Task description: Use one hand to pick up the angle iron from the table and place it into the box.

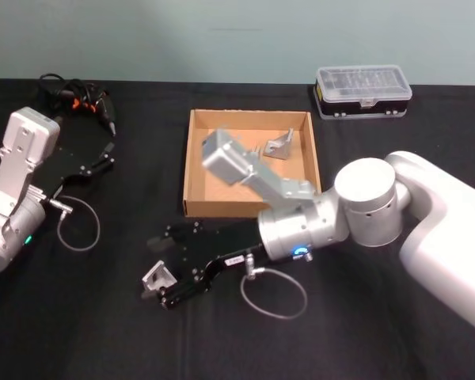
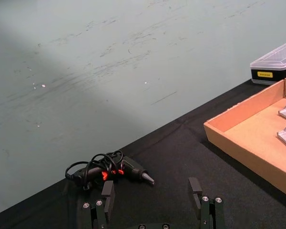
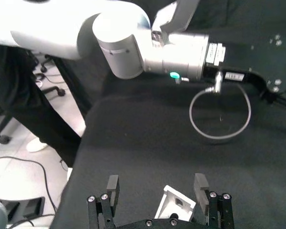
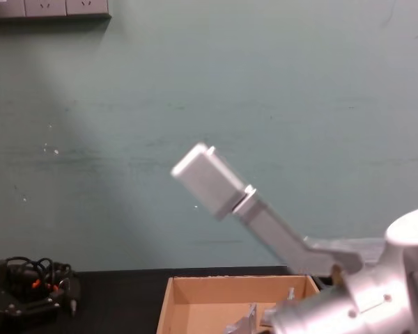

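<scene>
My right pincer (image 3: 156, 183) is down low above the black table (image 1: 340, 340), fingers spread wide, and the angle iron (image 3: 175, 204) lies right between them, nearer one finger, with nothing clamped on it! Out past the pincer and to its right sits the tan cardboard box (image 1: 245, 115) with two more angle irons (image 1: 279, 146) inside, and farther right again the clear-lidded black case (image 1: 362, 89). Well off to the left, my left pincer (image 2: 151, 183) rests with fingers apart, holding nothing.
</scene>
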